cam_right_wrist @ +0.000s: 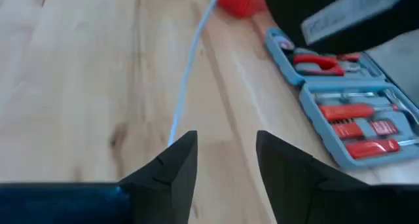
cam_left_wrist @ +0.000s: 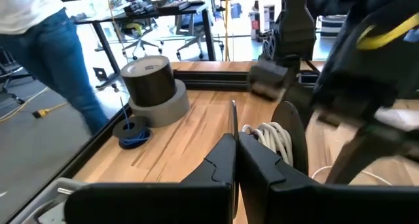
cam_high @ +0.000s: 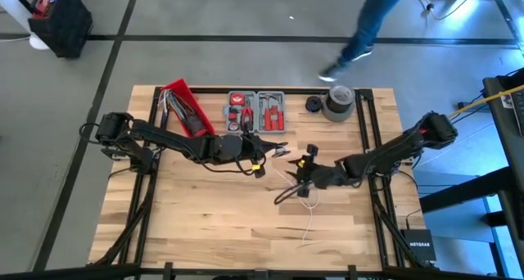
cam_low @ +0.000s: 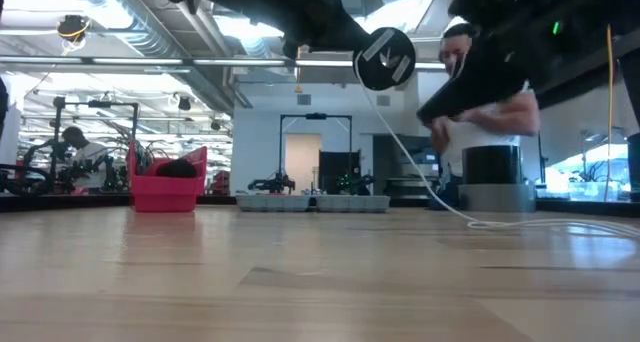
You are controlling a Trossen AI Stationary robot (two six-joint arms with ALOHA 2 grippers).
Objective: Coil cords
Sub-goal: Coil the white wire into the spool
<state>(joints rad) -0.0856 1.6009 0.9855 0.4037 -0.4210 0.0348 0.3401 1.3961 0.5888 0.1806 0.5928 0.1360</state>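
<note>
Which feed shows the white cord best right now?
The high view: the white cord trails from between the two grippers across the table, its trailing stretch visible. The low view shows a stretch sloping down to the tabletop; the left wrist view a coiled bundle; the right wrist view one straight stretch.
</note>
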